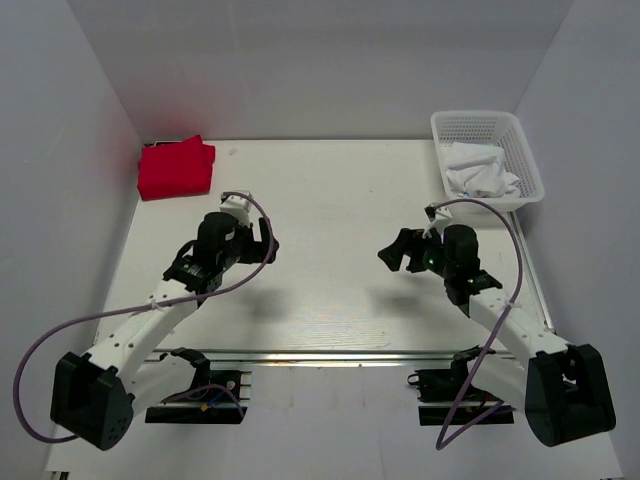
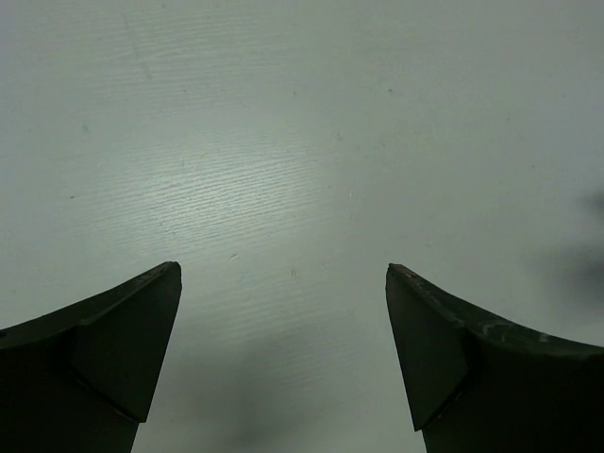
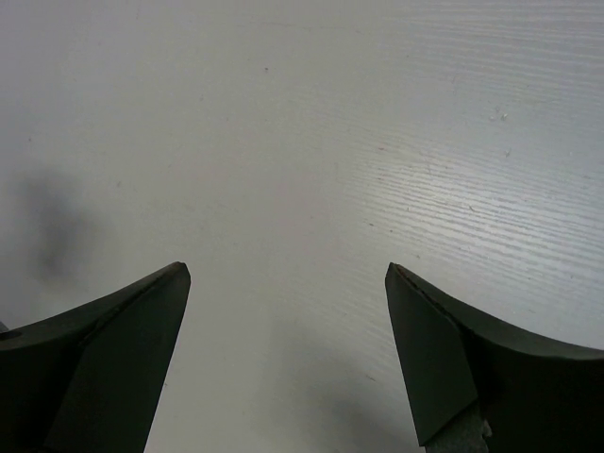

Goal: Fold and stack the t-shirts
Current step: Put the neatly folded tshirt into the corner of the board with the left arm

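Appears to be a pause between two garments. Hovering low over the white table [image 1: 330, 200] with the left gripper [image 1: 266, 246] and the right gripper [image 1: 394, 254], both spread wide and grasping nothing. In the wrist views, only bare surface between the dark fingers.

Already folded, as it seems: the plain bright red short-sleeved t-shirt of thin soft fabric [image 1: 176, 168]. Lies as a compact packet far to the left of the white plastic lattice basket [image 1: 436, 124], at the same back edge, well apart from both grippers.

Inside the basket, a crumpled white cloth [image 1: 478, 170]; cannot tell whether a shirt.

For the next step, probably best to reach with the right gripper, the one nearer to the basket. Come down from above, pinch one high fold only, and lift slowly so as not to drag the light basket. Spread flat in front of the basket before any folding. Keep the left gripper free for the opposite edge.

Smooth pale tabletop with a faint grain, soft shadows of the arms on it. Plain white walls on three sides, even light, a soft glare on the tabletop.
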